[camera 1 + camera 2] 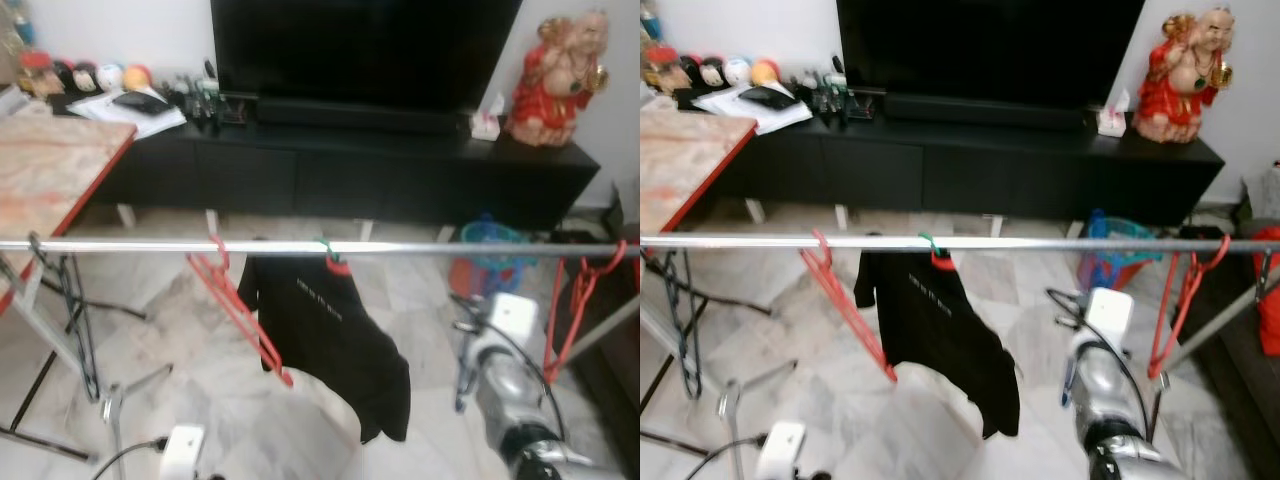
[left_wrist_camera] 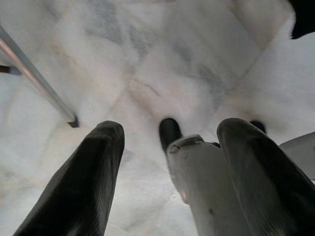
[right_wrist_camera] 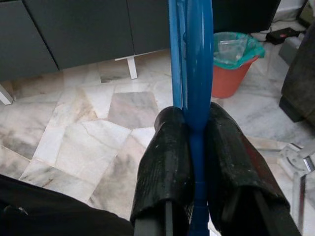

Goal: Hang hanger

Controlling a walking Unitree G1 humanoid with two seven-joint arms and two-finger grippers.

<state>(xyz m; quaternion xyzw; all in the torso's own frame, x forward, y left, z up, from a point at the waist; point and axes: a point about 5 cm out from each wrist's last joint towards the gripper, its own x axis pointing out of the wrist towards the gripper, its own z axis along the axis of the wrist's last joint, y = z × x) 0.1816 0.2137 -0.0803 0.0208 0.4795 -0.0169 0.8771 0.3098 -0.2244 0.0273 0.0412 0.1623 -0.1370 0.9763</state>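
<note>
A silver clothes rail (image 1: 420, 248) runs across in front of me. On it hang an empty red hanger (image 1: 238, 312), a black T-shirt (image 1: 335, 345) on a green-hooked hanger, and another red hanger (image 1: 572, 305) at the far right. My right gripper (image 3: 197, 123) is shut on a blue hanger (image 3: 198, 59), held below the rail to the right of the shirt. The same blue hanger (image 1: 461, 385) shows beside my right arm (image 1: 505, 375). My left gripper (image 2: 170, 147) is open over the marble floor, low on the left, with nothing between its fingers.
A black TV cabinet (image 1: 350, 170) with a TV and a red figurine (image 1: 555, 80) stands behind the rail. A red-edged table (image 1: 50, 165) is at the left. An orange bin (image 3: 231, 64) sits on the floor at the right. The rack's legs (image 1: 90, 360) spread below.
</note>
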